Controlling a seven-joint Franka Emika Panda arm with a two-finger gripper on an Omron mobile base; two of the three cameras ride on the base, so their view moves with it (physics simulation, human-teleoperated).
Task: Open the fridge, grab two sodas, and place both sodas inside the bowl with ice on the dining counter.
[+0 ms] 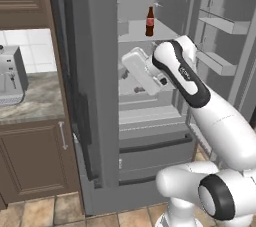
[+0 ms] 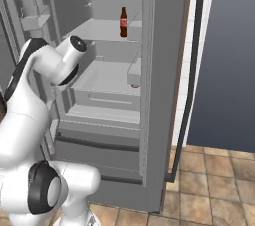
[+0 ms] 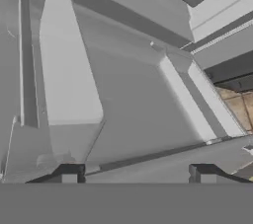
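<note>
On the upper fridge shelf, near its front edge: small dark-brown cola bottle with red label and cap (image 1: 149, 21), upright, untouched | step: tall grey fridge (image 1: 95, 96) open, arm reaching in below | end effector (image 3: 133, 173): fingertips apart, nothing visibly between them | next: likely keep pushing the left fridge door wider open.

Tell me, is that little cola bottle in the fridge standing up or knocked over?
Standing up. The cola bottle sits on an upper shelf of the open fridge, its red cap pointing straight up, in both base views.
</note>
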